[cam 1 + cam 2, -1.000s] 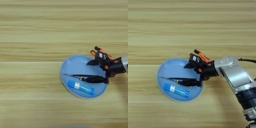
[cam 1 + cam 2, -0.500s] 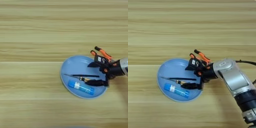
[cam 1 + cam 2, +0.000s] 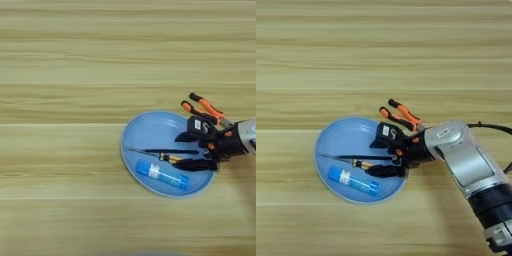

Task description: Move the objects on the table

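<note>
Since 1 s ago you've got almost no change: the right gripper [image 3: 387,156] sits a touch lower over the plate's right rim, and the tube, screwdriver and pliers haven't moved on the table. No shift of the whole pic: camera still, objects too.

Nearest you, bottom of the pic: bare light-wood table [image 3: 60,215], plank lines running left-right. The silver forearm [image 3: 466,162] comes in from the bottom right corner, angled up-left, w/ a black cable looping off its right side.

Next up, the blue oval plate [image 3: 145,132], right of center. In its near half lies the blue tube w/ white label [image 3: 163,175], flat, tilted so its right end sits closer to you. Just beyond the tube lies the thin screwdriver [image 3: 162,151], roughly left-right, tip pointing left, its tan/orange handle part showing by the gripper's lower finger.

Gripper fingers: spread apart, one black finger [image 3: 385,171] low over the plate by the screwdriver's handle end, the other [image 3: 387,135] up at the plate's far-right rim. Can't tell if the lower finger touches the screwdriver; nothing looks clamped btwn them.

Farther back, the orange-handled pliers [image 3: 401,114] lie just off the plate's upper-right edge, handles pointing up-left, jaw end hidden behind the gripper body. They lie right next to the upper finger; contact unclear.

Beyond that, only table out to the far edge.
</note>
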